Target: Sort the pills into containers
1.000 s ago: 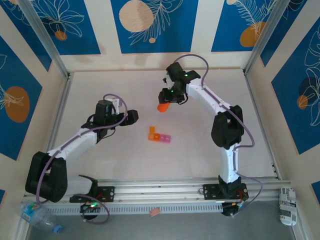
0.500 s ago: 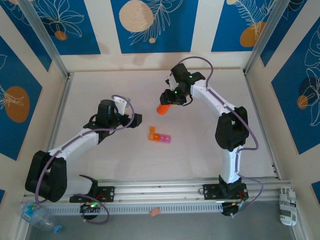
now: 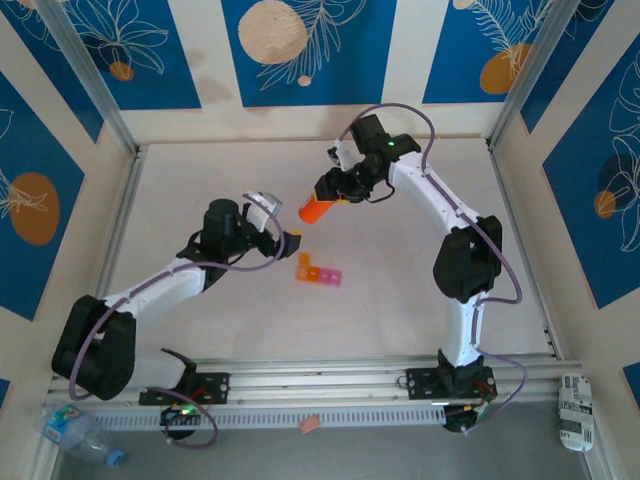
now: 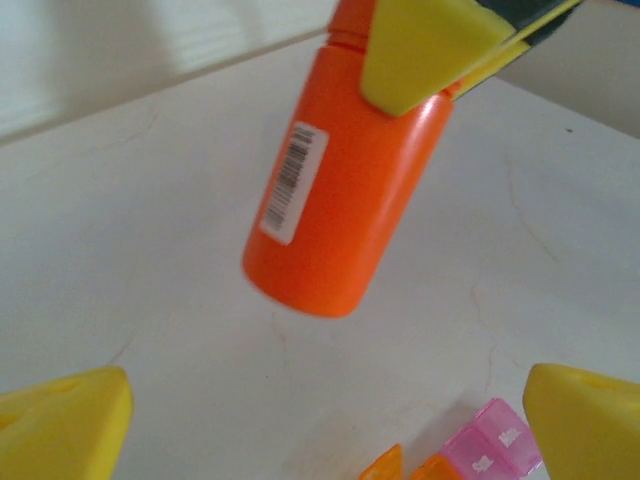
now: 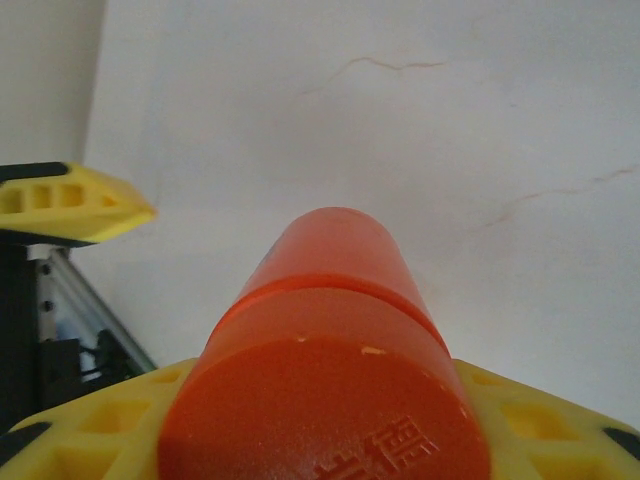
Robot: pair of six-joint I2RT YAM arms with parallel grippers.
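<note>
the tilted orange bottle [image 4: 340, 200] hangs right before the left pincer [image 4: 322, 425], while bare table [image 3: 220, 170] surrounds the containers [image 3: 318, 272].

Table [image 3: 180, 180]: white, matt, with hairline cracks [image 5: 385, 64] across its surface. Cream walls enclose it on three sides and carry blue panels [image 3: 350, 60] printed with white leaves and cream or orange discs. Aluminium posts [image 3: 87, 75] rise at the far corners. A slotted aluminium rail [image 3: 320, 375] runs along the near edge. Lighting is even and shadows are soft.
</note>
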